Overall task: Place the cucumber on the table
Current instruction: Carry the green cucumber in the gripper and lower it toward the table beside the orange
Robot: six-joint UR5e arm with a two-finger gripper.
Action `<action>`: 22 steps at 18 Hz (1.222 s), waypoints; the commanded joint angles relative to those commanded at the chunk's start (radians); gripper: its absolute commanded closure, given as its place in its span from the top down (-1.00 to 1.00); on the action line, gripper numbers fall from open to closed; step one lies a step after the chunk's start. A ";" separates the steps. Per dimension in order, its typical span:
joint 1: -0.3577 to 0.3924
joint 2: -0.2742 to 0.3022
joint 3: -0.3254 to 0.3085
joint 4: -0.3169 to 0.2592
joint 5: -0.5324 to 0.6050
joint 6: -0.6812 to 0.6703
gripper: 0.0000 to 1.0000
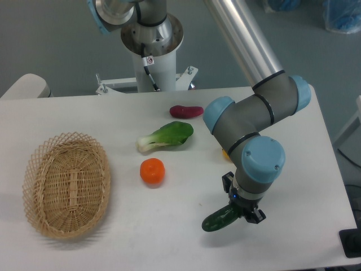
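Cucumber (pixel 220 219) clamped in the gripper (pixel 240 212), tilted, up over the near right part of the table (pixel 169 237), not touching. Well apart from orange (pixel 152 171), bok choy (pixel 166 136) and basket (pixel 66 183). Probably the carry step; next, moved left toward the basket.

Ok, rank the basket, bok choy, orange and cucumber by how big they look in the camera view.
1. Wicker basket, by far the largest.
2. Bok choy.
3. Cucumber, partly hidden by the gripper, so its rank against the bok choy is unsure.
4. Orange, smallest.
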 joint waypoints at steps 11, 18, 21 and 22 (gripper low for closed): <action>-0.078 0.012 -0.067 0.003 -0.012 -0.072 -0.86; -0.143 -0.034 -0.081 0.137 -0.026 -0.066 -0.88; -0.166 -0.025 -0.112 0.140 -0.028 -0.066 -0.88; -0.170 -0.014 -0.130 0.140 -0.028 -0.058 -0.88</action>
